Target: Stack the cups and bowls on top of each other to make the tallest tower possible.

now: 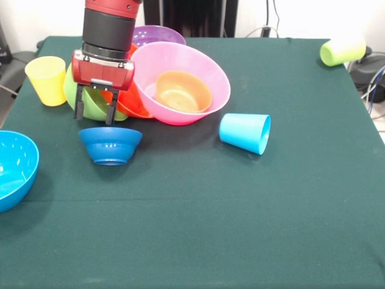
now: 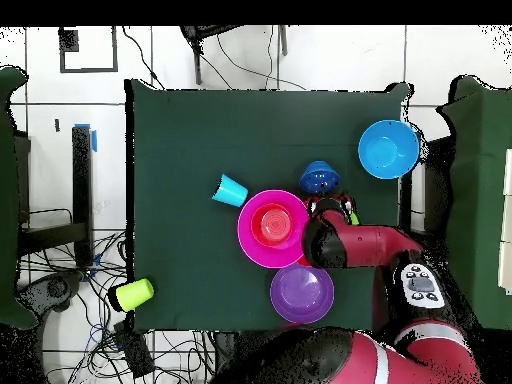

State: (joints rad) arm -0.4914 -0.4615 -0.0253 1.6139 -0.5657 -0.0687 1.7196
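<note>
My gripper (image 1: 94, 114) is open, its fingers (image 1: 78, 109) hanging just above and behind the small dark blue bowl (image 1: 110, 144), in front of the lime green bowl (image 1: 96, 103). The large pink bowl (image 1: 180, 81) is tilted, with the small orange bowl (image 1: 183, 91) inside, and leans on the orange-red bowl (image 1: 133, 105). The purple bowl (image 1: 157, 35) sits behind. The yellow cup (image 1: 47, 80) stands upright at left. The light blue cup (image 1: 245, 132) and the lime green cup (image 1: 343, 50) lie on their sides. In the overhead view, my gripper (image 2: 341, 209) is beside the dark blue bowl (image 2: 319, 178).
The large light blue bowl (image 1: 12, 168) sits at the table's left edge, at the upper right in the overhead view (image 2: 388, 149). The lime green cup lies at the table's far right corner. Cables and equipment lie off the table edges.
</note>
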